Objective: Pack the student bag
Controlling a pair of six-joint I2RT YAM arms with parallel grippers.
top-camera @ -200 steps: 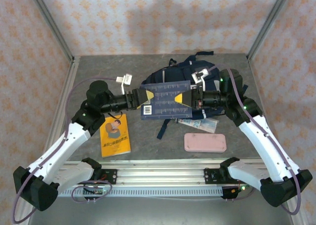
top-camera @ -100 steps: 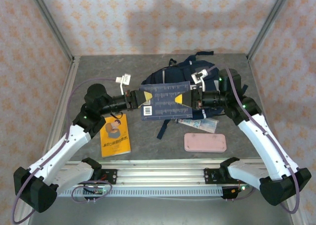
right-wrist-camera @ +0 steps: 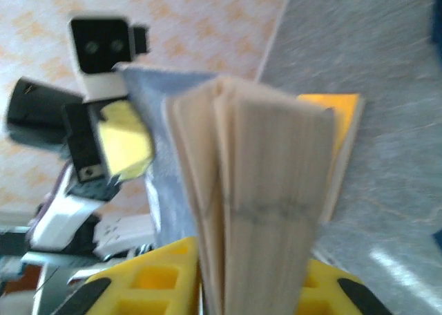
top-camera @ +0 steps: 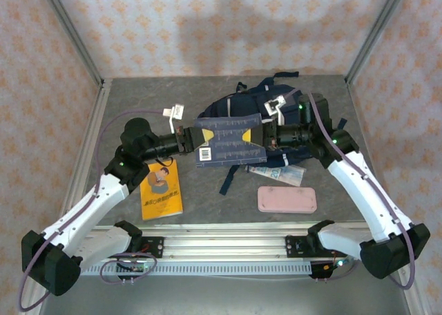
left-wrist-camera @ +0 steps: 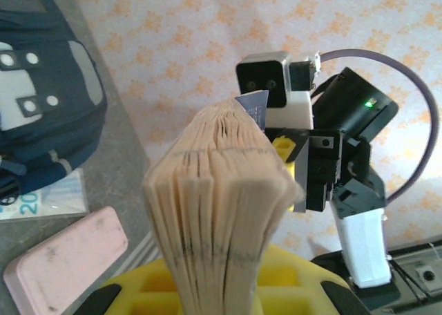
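Two sets of jaws share one blue book (top-camera: 228, 141). The left jaws pinch its page end, while the right jaws straddle the opposite end; through the blur I cannot tell whether they clamp it or merely bracket it. Just behind and beneath the book lies the student bag (top-camera: 238, 106), slumped at the far middle of the table (top-camera: 138, 101). Being soft fabric, it will likely sag and shift, so the edge of its opening seems the best hold. An orange booklet (top-camera: 160, 188), a pink case (top-camera: 286, 199) and a paper note (top-camera: 276, 172) lie nearer. Patterned walls (top-camera: 207, 25) enclose the grey surface.
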